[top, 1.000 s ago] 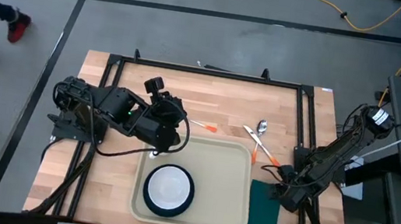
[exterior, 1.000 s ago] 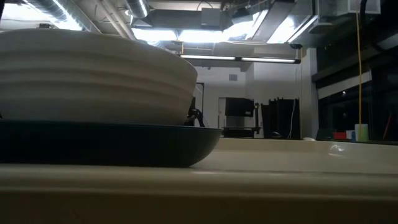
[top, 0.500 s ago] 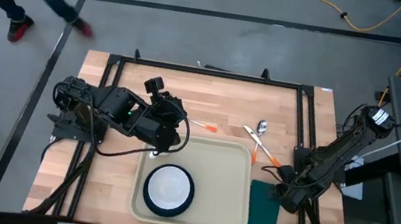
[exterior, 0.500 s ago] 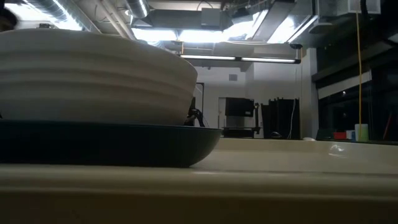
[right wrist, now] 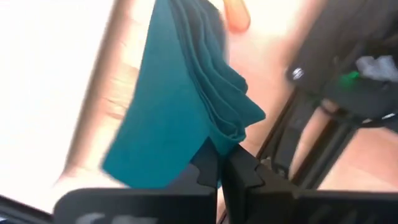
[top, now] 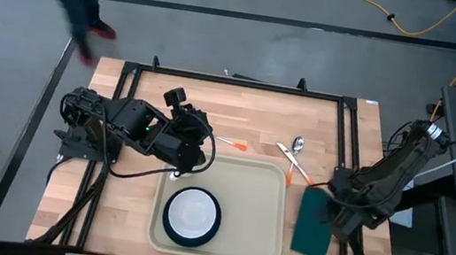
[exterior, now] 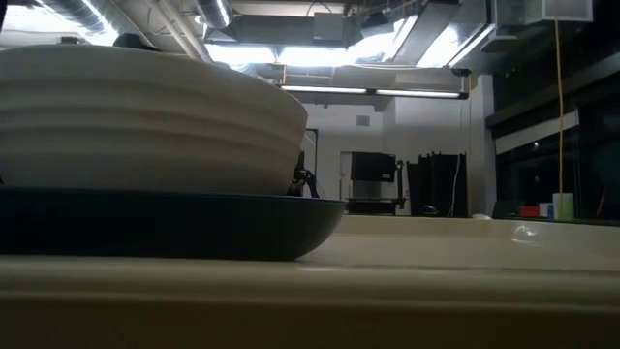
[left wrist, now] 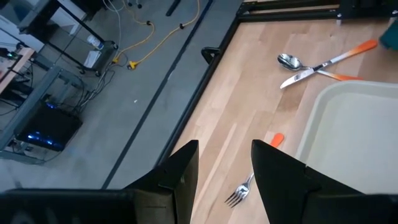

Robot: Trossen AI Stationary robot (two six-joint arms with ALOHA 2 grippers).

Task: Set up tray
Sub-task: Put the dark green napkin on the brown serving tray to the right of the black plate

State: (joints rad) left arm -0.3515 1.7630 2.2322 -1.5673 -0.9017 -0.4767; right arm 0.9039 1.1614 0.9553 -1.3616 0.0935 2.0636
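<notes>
The tray (top: pixel 221 207) sits on the desk (top: pixel 248 112) near the front edge, with a dark plate (top: pixel 191 216) and a white bowl (top: pixel 192 212) inside it. The right claw (right wrist: pixel 219 167) is pinched tight on one edge of the green napkin (top: pixel 314 224), just beside the tray's right side. The napkin seems to hang a little off the desk, though that is hard to be sure of. The step in hand looks like placing the napkin. Next it likely needs laying flat by the tray. The left claw (left wrist: pixel 224 162) waits open over the fork (left wrist: pixel 239 191), holding nothing
</notes>
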